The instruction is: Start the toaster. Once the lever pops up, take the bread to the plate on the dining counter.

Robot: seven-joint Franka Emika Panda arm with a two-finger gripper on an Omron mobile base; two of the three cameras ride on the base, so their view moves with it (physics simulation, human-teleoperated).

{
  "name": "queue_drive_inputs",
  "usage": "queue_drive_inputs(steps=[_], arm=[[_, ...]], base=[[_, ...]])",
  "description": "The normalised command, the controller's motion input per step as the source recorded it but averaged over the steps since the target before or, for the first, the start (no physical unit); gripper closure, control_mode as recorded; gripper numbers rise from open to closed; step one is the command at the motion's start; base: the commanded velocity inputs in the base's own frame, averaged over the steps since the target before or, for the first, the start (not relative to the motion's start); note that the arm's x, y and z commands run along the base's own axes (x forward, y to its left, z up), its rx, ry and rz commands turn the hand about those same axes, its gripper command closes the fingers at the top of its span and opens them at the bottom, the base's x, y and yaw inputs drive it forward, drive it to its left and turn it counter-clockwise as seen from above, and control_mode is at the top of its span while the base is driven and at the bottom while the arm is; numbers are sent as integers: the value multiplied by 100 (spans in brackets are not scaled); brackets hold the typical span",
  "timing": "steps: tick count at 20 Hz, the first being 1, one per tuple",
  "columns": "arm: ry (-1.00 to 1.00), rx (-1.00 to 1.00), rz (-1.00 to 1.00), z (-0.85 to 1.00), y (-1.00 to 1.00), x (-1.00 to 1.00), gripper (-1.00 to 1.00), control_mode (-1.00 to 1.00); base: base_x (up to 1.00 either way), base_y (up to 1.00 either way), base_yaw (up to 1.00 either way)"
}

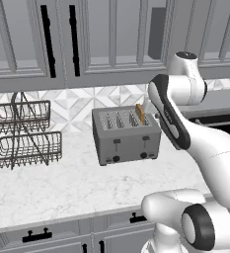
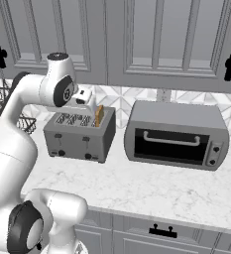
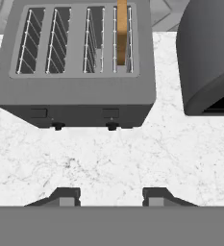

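Hovering above the toaster [image 3: 75, 67] with jaws apart and empty, the gripper [image 3: 111, 197] (well off the levers) risked nudging the protruding bread [image 3: 121, 31] when descending.

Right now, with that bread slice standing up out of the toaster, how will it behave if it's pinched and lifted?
The bread is thin and flat, so probably light and fairly stiff. It stands upright in the toaster's rightmost slot, so it should slide straight up. Its narrow edge may crumble or slip under hard pinching.

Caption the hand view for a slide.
Gripper open above marble worktop, facing boxy grey four-slot toaster holding upright orange-brown bread slice.
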Motion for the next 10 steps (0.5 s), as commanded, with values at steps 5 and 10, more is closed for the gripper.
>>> queue_drive_inputs(steps=[5,10], arm=[[-4,0,0,-6,-1,-12,-100,-100],[-23,0,-2,-40,0,-1,-100,-100]], base=[[0,0,0],[0,0,0]])
